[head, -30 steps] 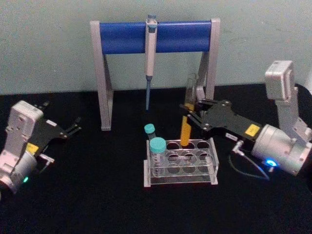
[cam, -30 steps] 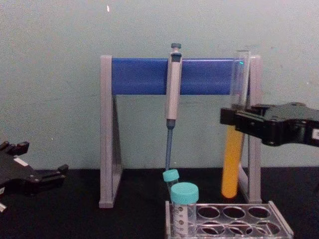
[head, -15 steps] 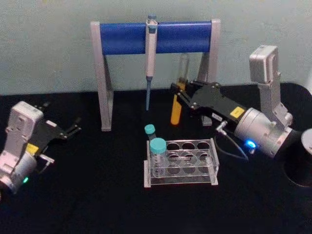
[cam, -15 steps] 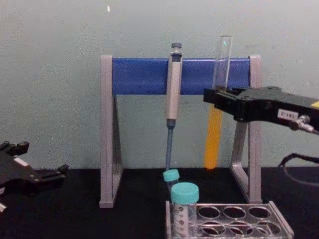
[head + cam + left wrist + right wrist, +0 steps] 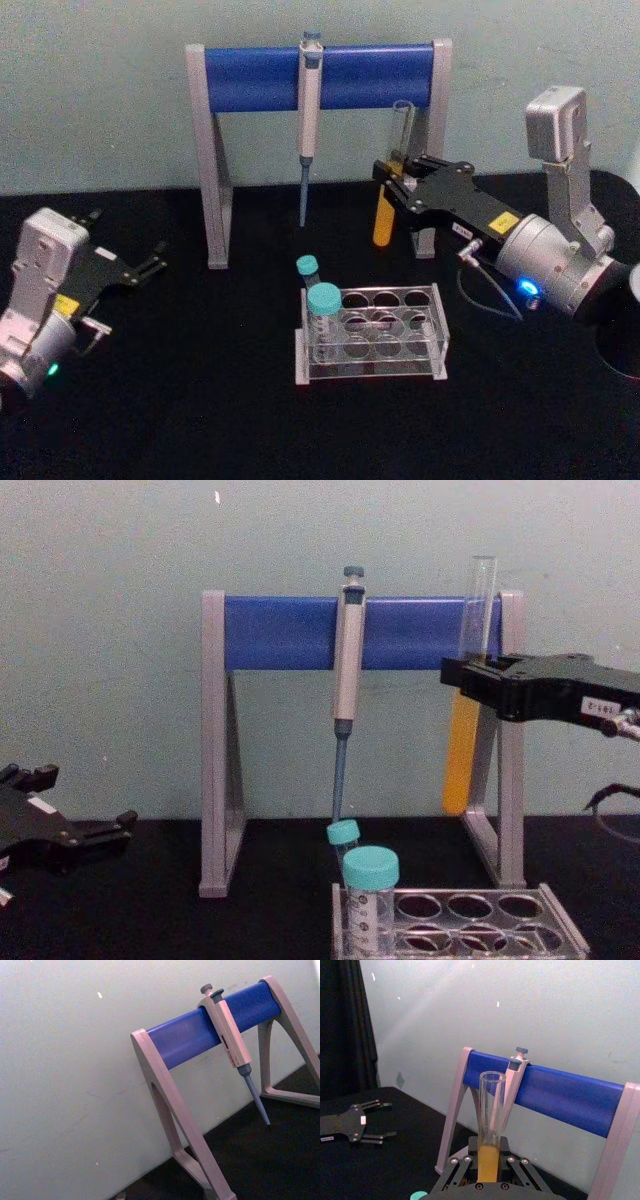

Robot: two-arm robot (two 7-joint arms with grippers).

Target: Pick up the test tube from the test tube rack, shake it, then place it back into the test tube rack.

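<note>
My right gripper (image 5: pixel 390 180) clamps the test tube (image 5: pixel 383 222) upright in the air behind the test tube rack (image 5: pixel 441 330), toward the table's (image 5: pixel 200 400) back edge, so it is lifted, probably mid-shake, with the return left to do, while my left gripper (image 5: pixel 152 262) idles open near the left edge.

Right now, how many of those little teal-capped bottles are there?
2. One teal-capped vial stands at the left end of the test tube rack, near its front; the second vial leans just behind it. None seems hidden.
</note>
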